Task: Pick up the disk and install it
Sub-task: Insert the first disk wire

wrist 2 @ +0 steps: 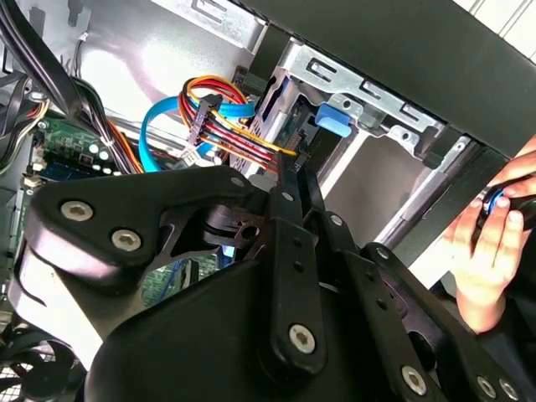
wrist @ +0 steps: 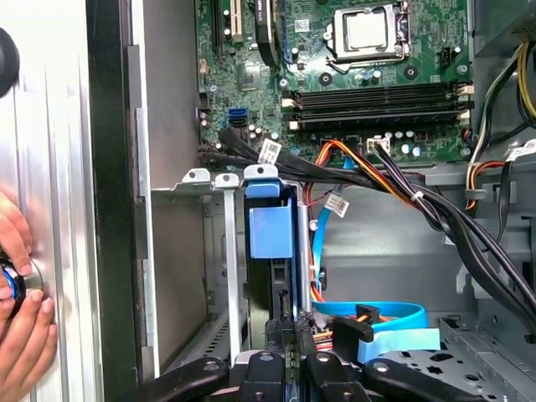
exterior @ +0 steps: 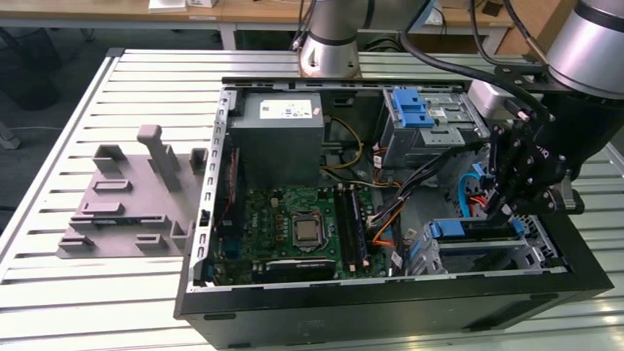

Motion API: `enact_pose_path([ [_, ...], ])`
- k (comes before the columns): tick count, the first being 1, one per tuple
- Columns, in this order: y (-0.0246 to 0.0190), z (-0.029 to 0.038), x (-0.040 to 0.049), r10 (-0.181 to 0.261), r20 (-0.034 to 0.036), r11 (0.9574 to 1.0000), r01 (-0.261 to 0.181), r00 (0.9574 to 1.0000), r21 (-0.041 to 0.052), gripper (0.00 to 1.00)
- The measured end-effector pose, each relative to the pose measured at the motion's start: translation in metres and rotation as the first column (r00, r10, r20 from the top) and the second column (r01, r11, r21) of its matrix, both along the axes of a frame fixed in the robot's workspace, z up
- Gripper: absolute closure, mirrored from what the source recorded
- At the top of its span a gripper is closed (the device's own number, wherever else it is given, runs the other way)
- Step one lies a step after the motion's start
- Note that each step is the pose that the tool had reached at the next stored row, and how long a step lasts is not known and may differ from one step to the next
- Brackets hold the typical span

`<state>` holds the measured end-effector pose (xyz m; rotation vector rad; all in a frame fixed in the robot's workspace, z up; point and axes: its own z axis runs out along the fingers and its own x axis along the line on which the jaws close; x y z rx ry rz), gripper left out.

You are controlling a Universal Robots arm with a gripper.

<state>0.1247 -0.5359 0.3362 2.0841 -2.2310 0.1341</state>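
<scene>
The disk (wrist: 270, 251) stands on edge in the lower drive cage (exterior: 497, 245) of the open computer case (exterior: 390, 311), at the case corner farthest from the power supply (exterior: 283, 131). Judged from this, pick-up is complete and installation is well advanced; whether the carrier is fully seated and latched cannot be told. In the first wrist view the disk shows as a narrow dark body with a blue plastic carrier tab on its outer end, held between the metal rails of the cage, with the motherboard (wrist: 335, 75) beyond it. The pincer (wrist: 289, 335) sits at the near end of the disk, its fingers drawn close together there; whether they clamp the disk or merely press against it cannot be told. Blue and orange data and power cables (wrist 2: 218, 126) run just beside the cage. A person's hand (wrist 2: 490, 251) rests on a small object on the worktop (exterior: 98, 292) outside the case wall.
</scene>
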Motion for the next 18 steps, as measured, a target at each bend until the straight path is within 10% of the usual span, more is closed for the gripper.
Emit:
enact_pose_path([
  [18,0.0,-0.0035,0.0007,-0.008,-0.0024,1.0,0.008,1.0,-0.0001,0.84],
])
